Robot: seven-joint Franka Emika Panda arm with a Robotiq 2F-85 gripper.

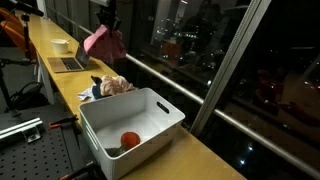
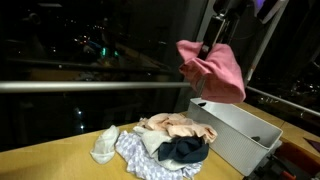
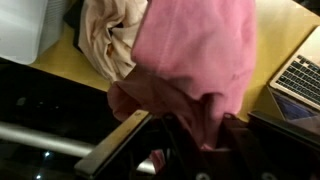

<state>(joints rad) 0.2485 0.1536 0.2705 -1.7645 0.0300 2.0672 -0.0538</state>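
The long wooden bench (image 1: 215,160) carries a white bin (image 1: 165,105). Just beside the bin lies a heap of clothes (image 2: 165,140). The pink cloth (image 2: 215,68) hangs higher than the bin's rim, over that heap and clear of the bench. Well beyond the bin sit a laptop (image 1: 70,63) and a cup (image 1: 61,45). Inside the bin lies a small red thing (image 1: 130,140). The fingers (image 2: 212,38) are pinched narrow on the pink cloth's top.

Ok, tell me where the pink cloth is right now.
In an exterior view the pink cloth hangs in mid-air from the fingers, above the clothes pile that lies beside the white bin on the wooden counter.
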